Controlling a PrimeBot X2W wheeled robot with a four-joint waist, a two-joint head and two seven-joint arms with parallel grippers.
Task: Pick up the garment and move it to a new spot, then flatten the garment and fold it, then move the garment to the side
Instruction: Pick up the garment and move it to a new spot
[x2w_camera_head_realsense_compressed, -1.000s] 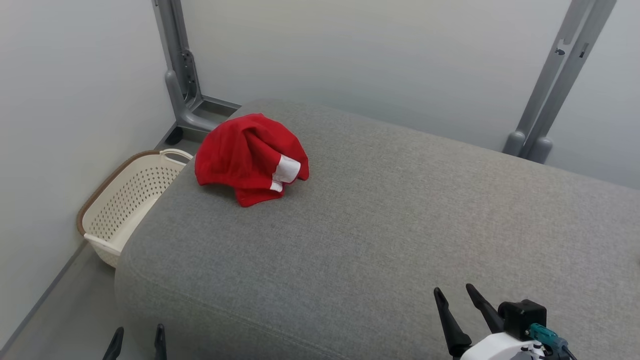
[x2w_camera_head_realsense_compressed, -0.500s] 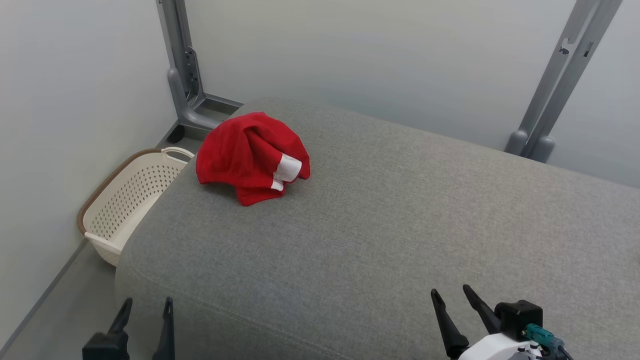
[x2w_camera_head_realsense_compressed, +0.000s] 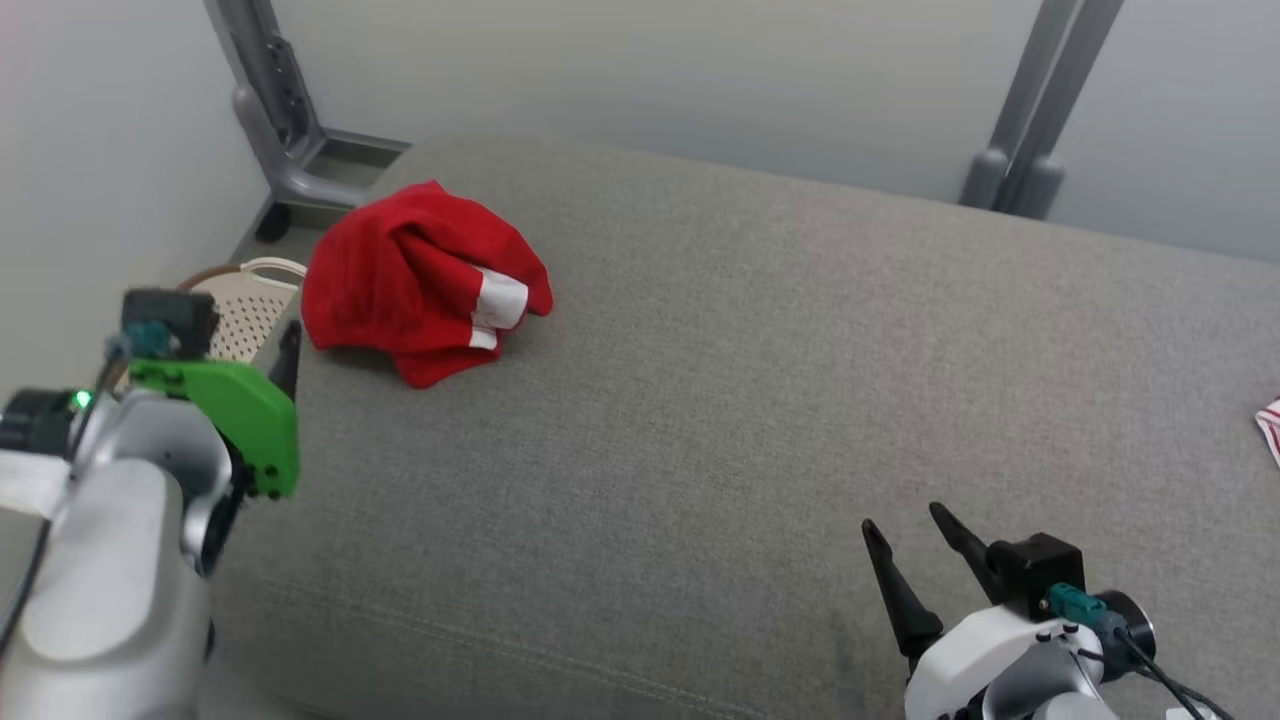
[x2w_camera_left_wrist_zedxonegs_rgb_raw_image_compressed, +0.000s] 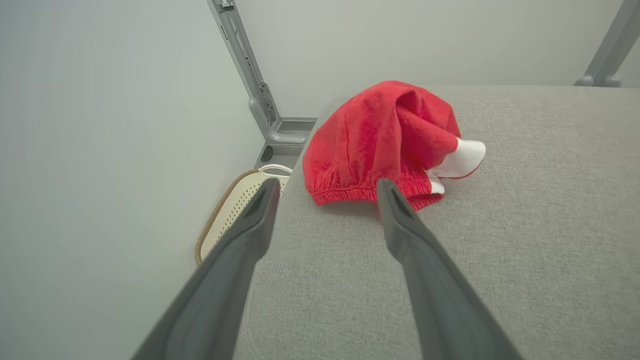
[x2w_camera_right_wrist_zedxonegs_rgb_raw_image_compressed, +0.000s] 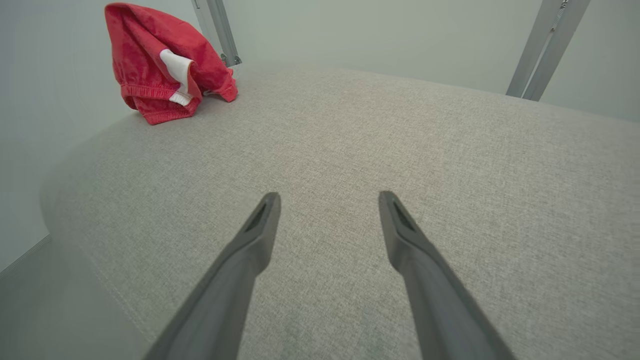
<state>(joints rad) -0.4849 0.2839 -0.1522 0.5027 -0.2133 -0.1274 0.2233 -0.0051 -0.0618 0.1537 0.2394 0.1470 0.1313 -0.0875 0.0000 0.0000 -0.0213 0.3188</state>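
Garment (x2w_camera_head_realsense_compressed: 415, 280): red bunched heap at the far left corner of the surface (x2w_camera_head_realsense_compressed: 750, 400).
Left end effector (x2w_camera_left_wrist_zedxonegs_rgb_raw_image_compressed: 325, 192): wide, empty, just before the elastic hem.
Right end effector (x2w_camera_head_realsense_compressed: 903, 517): wide, empty, near edge, well apart.
Axis: not clear; hem faces the left end effector.

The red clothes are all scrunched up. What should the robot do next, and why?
Probably ease the left gripper forward to the red garment and close on its near elastic hem. Its jaws stand open and empty, aimed at the crumpled heap on the grey cushion but not touching it. The right gripper is open too, but much farther off.
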